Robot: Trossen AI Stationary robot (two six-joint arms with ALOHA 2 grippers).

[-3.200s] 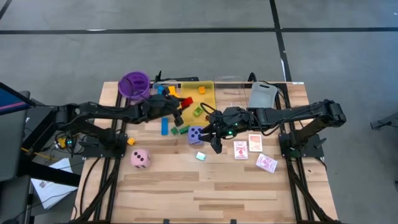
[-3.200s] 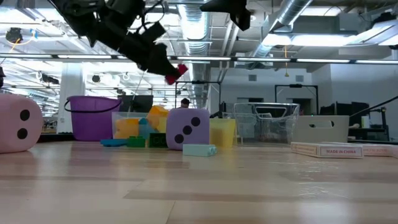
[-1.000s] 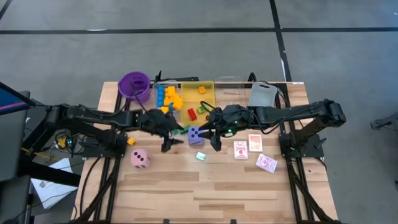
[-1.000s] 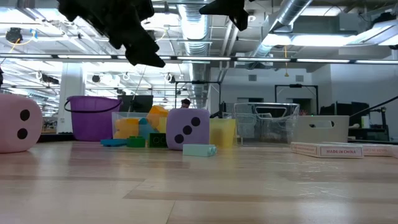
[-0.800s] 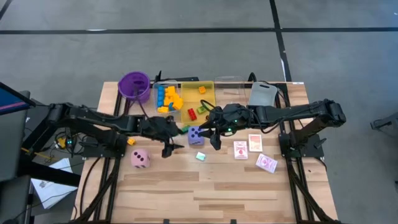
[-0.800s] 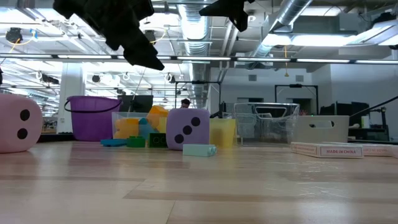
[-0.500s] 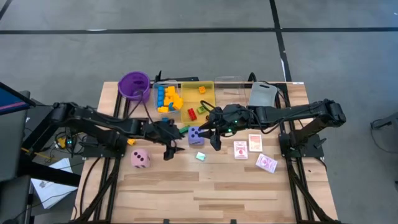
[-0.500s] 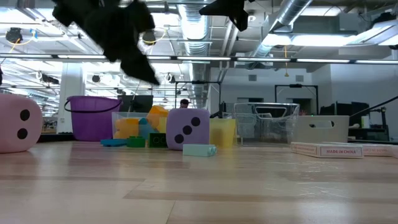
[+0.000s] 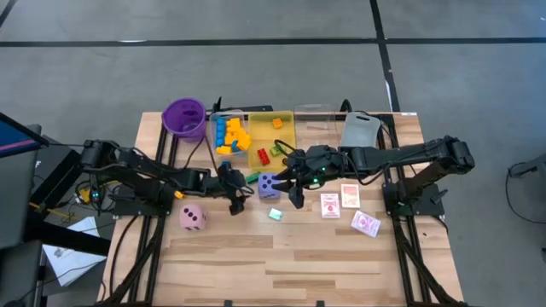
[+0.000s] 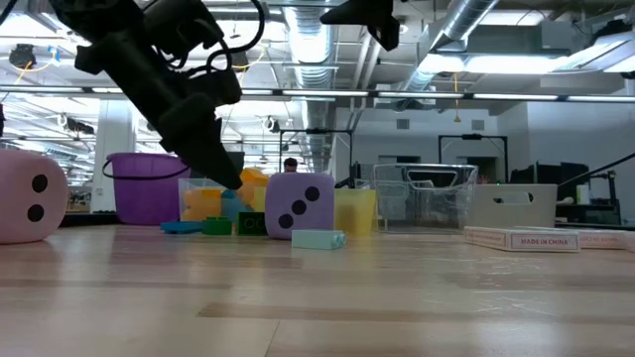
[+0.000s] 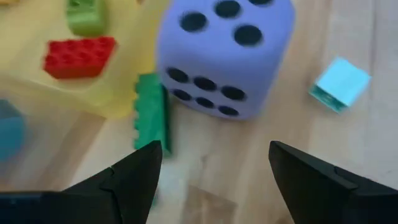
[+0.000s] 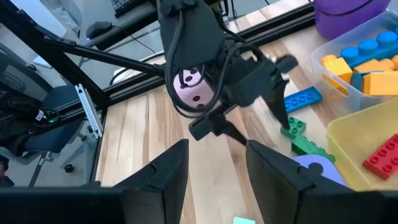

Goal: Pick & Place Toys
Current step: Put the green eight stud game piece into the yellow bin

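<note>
While the right claw [image 9: 294, 189] hangs spread above the purple die [image 9: 268, 185], the left claw [image 9: 234, 201], empty and parted, has dropped low beside the green block [image 11: 151, 113] on the counter [image 9: 256, 256].

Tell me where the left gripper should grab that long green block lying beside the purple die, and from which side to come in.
Grip the long green block across its narrow width, on the two long flat sides, coming down from above. It lies flat on the table against the yellow tray's edge, studs sideways. The left gripper is open just short of it; the purple die crowds the far end, so probably take the near half.
</note>
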